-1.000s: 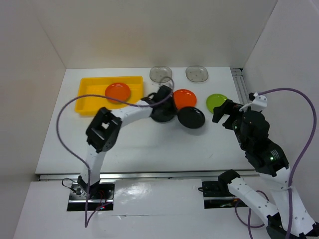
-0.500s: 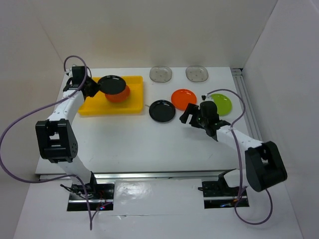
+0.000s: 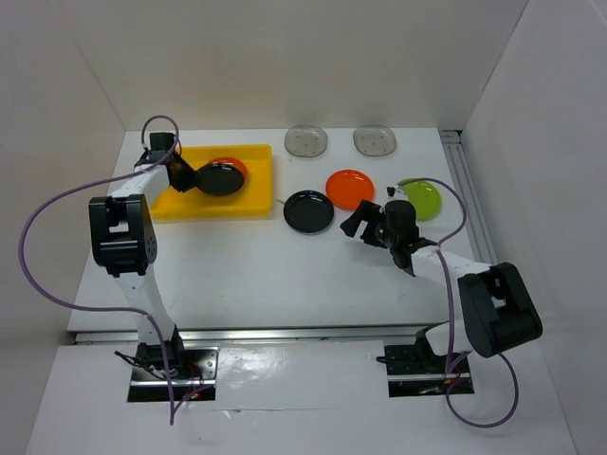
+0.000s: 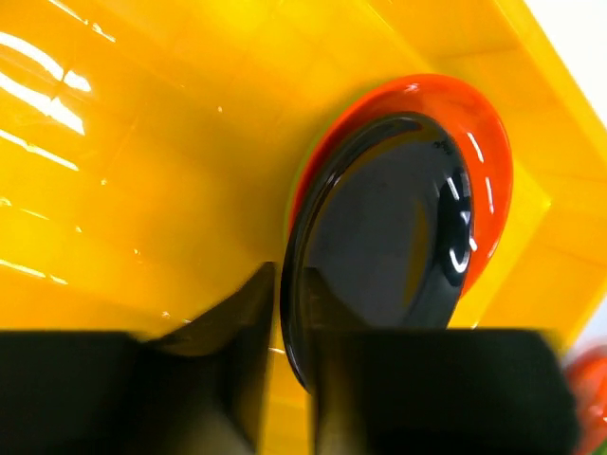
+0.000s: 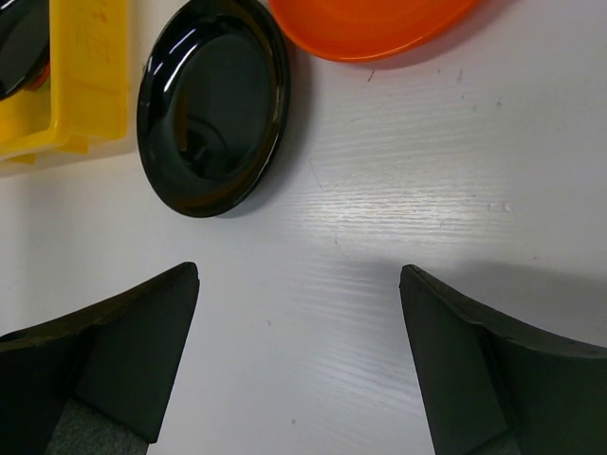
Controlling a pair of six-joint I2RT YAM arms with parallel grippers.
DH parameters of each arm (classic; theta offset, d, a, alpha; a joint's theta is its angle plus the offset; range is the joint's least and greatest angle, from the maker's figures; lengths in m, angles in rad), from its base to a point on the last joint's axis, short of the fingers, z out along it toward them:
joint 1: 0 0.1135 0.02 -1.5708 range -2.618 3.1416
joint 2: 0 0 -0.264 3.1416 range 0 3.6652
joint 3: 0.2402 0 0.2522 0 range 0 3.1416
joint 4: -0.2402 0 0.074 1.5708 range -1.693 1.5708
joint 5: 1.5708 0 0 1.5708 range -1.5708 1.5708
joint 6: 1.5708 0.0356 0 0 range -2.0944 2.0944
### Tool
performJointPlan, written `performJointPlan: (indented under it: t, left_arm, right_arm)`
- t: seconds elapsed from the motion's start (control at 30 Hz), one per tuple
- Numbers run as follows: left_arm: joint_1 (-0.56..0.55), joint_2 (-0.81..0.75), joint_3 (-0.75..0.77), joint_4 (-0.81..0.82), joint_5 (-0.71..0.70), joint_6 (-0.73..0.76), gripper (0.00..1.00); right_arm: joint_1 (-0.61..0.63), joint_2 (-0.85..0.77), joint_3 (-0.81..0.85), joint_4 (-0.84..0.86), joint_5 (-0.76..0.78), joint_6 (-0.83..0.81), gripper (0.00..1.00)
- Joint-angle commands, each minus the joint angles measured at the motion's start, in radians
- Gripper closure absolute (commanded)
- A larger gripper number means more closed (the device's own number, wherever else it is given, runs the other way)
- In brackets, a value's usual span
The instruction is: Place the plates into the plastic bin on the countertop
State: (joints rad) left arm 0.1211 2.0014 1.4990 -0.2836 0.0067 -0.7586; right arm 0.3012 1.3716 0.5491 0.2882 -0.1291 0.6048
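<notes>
Yellow bin (image 3: 166,197); blk plate (image 3: 220,178), orange plate (image 3: 349,188), lime plate (image 3: 422,197); white countertop (image 3: 266,265).

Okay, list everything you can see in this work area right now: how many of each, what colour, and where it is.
Shallow rectangular plastic bin: one, bright yellow, far left of the countertop.
Round orange plastic plates: two; one lying in the bin, one on the countertop near the middle.
Round black plastic plates: two; one tilted over the orange plate in the bin, one flat on the countertop just right of the bin.
Round lime green plastic plates: two; one under the orange plate in the bin, one right of the loose orange plate.
Round translucent grey plastic plates: two, along the far edge.
Flat countertop: one, white.
Left gripper: opening at the black plate's rim.
Right gripper: open, above bare countertop.
</notes>
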Motion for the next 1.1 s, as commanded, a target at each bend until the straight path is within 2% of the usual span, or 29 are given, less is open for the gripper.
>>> performJointPlan:
  t: [0.0, 0.03, 0.07, 0.3, 0.43, 0.53, 0.6, 0.7, 0.8, 0.97, 1.0, 1.03, 1.07]
  left_arm:
    - [0.000, 0.019, 0.061, 0.038, 0.026, 0.005, 0.63]
    - [0.000, 0.019, 0.072, 0.028, 0.026, 0.005, 0.45]
    - [0.000, 0.031, 0.081, 0.027, 0.026, 0.005, 0.37]
    - [0.000, 0.031, 0.115, -0.034, 0.026, 0.037, 0.00]
    - [-0.009, -0.003, 0.139, -0.098, 0.013, 0.050, 0.00]
    - [-0.027, -0.085, 0.130, -0.155, -0.033, 0.009, 0.00]
    - [-0.079, -0.156, 0.150, -0.189, -0.103, 0.008, 0.00]
    - [-0.133, -0.220, 0.185, -0.270, -0.216, 0.008, 0.00]
    - [-0.155, -0.309, 0.176, -0.301, -0.199, -0.001, 0.00]
    - [-0.184, -0.463, 0.060, -0.301, -0.126, -0.033, 0.00]
    - [-0.195, -0.492, 0.034, -0.301, -0.116, -0.033, 0.00]
    - [-0.195, -0.551, -0.026, -0.290, -0.116, -0.033, 0.00]
    - [-0.218, -0.581, -0.058, -0.273, -0.116, -0.045, 0.00]
  right_arm:
    - [-0.020, -0.002, -0.009, 0.065, -0.009, -0.008, 0.06]
    - [-0.020, 0.009, -0.009, 0.077, -0.018, -0.008, 0.06]
    - [-0.020, 0.035, -0.009, 0.092, -0.018, 0.001, 0.06]
    - [0.002, 0.237, 0.029, 0.218, -0.083, 0.046, 0.06]
    - [0.027, 0.346, 0.087, 0.256, -0.083, 0.079, 0.06]
    - [0.036, 0.426, 0.130, 0.269, -0.060, 0.110, 0.16]
    - [0.045, 0.464, 0.167, 0.255, -0.049, 0.125, 0.26]
    - [0.056, 0.518, 0.201, 0.194, 0.015, 0.148, 0.35]
    - [0.065, 0.552, 0.201, 0.184, 0.029, 0.170, 0.47]
    - [0.065, 0.609, 0.249, 0.149, 0.029, 0.170, 0.57]
    - [0.065, 0.618, 0.259, 0.132, 0.029, 0.179, 0.61]
    - [0.065, 0.618, 0.259, 0.112, 0.040, 0.179, 0.71]
    - [0.065, 0.618, 0.268, 0.112, 0.040, 0.188, 0.75]
